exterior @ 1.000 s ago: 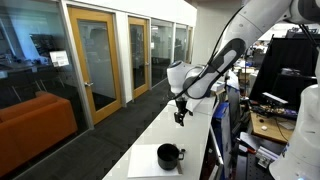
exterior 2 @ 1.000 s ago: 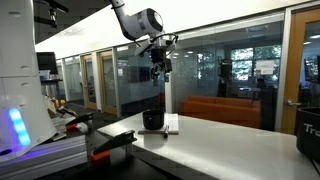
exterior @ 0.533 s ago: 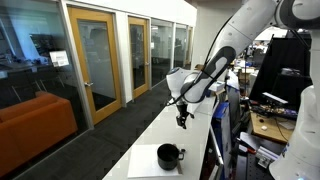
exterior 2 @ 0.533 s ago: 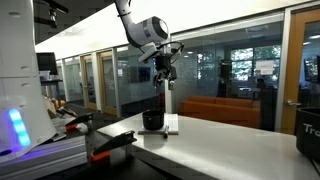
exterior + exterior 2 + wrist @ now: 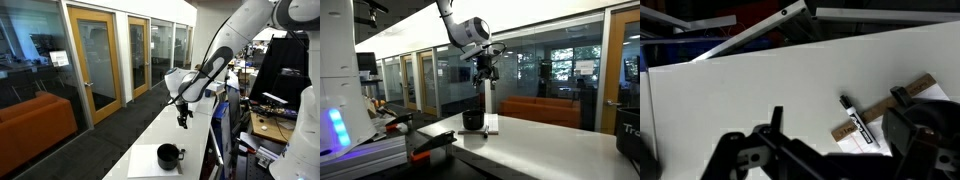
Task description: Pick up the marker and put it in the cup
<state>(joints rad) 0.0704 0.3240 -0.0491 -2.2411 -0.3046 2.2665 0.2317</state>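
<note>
The marker (image 5: 857,121), white-barrelled with a black cap, lies on the white table in the wrist view, across a wooden strip (image 5: 885,106) and a sheet of paper. My gripper (image 5: 837,104) hangs above it, open and empty, with its fingers spread to either side of the marker. The cup (image 5: 169,155), a small glossy black mug, stands on a white sheet near the table's end; it also shows in the exterior view (image 5: 473,120). In both exterior views the gripper (image 5: 182,119) (image 5: 485,73) hangs well above the table. The cup is at the right edge of the wrist view.
The long white table (image 5: 150,135) runs beside glass office walls and wooden doors (image 5: 90,60). A bench with equipment and cables (image 5: 270,110) stands beside it. Black-and-orange clamps sit on the dark robot bench beside the table.
The gripper has come down a little and shifted slightly along the table since a second ago. It has barely moved in the last half second. The cup has not moved.
</note>
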